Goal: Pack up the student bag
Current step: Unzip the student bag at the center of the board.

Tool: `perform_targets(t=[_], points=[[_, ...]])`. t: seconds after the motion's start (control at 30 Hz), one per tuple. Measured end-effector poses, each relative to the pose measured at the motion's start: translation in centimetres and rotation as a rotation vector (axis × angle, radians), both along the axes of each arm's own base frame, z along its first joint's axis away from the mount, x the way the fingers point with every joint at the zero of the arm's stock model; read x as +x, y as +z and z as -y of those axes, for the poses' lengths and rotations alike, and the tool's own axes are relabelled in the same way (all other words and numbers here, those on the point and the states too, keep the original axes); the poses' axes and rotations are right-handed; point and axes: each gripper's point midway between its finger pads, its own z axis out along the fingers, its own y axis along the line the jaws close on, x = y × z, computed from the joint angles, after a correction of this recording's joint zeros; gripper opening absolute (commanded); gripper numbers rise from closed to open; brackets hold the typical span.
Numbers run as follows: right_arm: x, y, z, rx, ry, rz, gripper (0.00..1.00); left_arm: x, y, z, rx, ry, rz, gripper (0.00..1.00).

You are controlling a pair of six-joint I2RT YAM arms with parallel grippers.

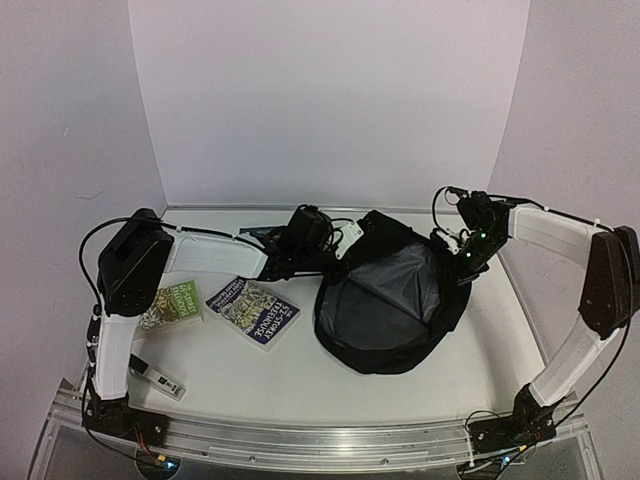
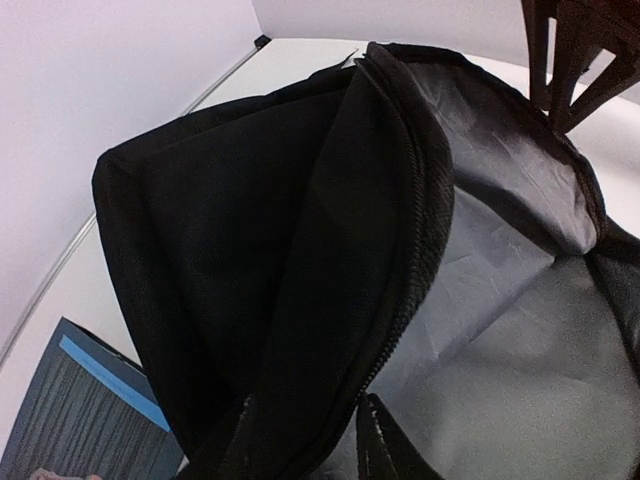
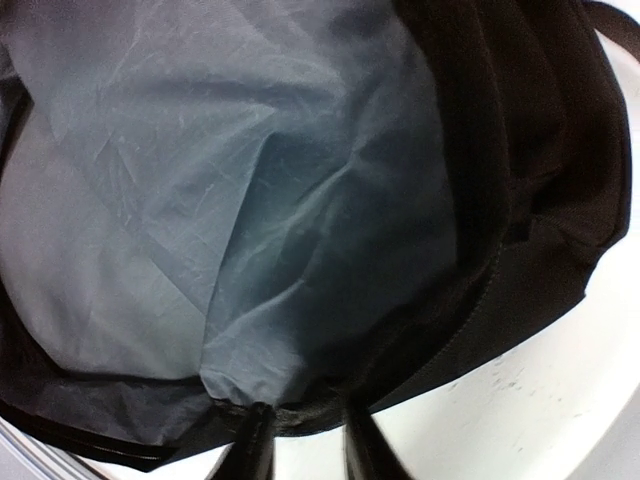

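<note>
Black fabric of the student bag (image 1: 385, 300) lies on the counter (image 1: 330, 390) between your two end effectors, mouth open. Your left end effector (image 2: 305, 440) is pinched on the rim nearest it; the right end effector (image 3: 305, 440) is open at the opposite rim. Pull unevenly and the pinched rim could slip free, collapsing the mouth before the purple book (image 1: 253, 309), just outside the left one, goes in.

Bag (image 1: 390, 300): large, soft, black fabric with grey lining. It lies slumped on the table (image 1: 300, 385), right of centre, with the mouth unzipped and spread wide. A second, black-lined compartment appears to run along its left rim.
</note>
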Motion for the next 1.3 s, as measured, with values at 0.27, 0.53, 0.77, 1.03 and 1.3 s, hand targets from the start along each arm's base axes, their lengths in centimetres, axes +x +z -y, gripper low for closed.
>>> perform_targets(t=[0.27, 0.53, 0.77, 1.03, 1.3], points=[[-0.3, 0.6, 1.1, -0.03, -0.026, 0.034, 0.0, 0.1, -0.2, -1.8, -0.034, 0.011, -0.065, 0.0], [-2.3, 4.9, 2.7, -0.075, 0.011, 0.158, 0.0, -1.6, 2.5, -2.9, -0.119, -0.026, -0.178, 0.0], [-2.0, 3.6, 2.7, -0.1, 0.046, 0.114, 0.71, 0.5, 3.2, -3.9, -0.159, 0.022, -0.248, 0.0], [-5.4, 6.2, -1.2, 0.175, 0.133, 0.099, 0.98, 3.8, 3.0, -1.5, -0.159, 0.05, -0.306, 0.0], [-8.2, 7.8, -4.8, 0.263, 0.207, 0.184, 0.98, 6.0, 0.5, -1.7, -0.158, 0.111, -0.455, 0.0]])
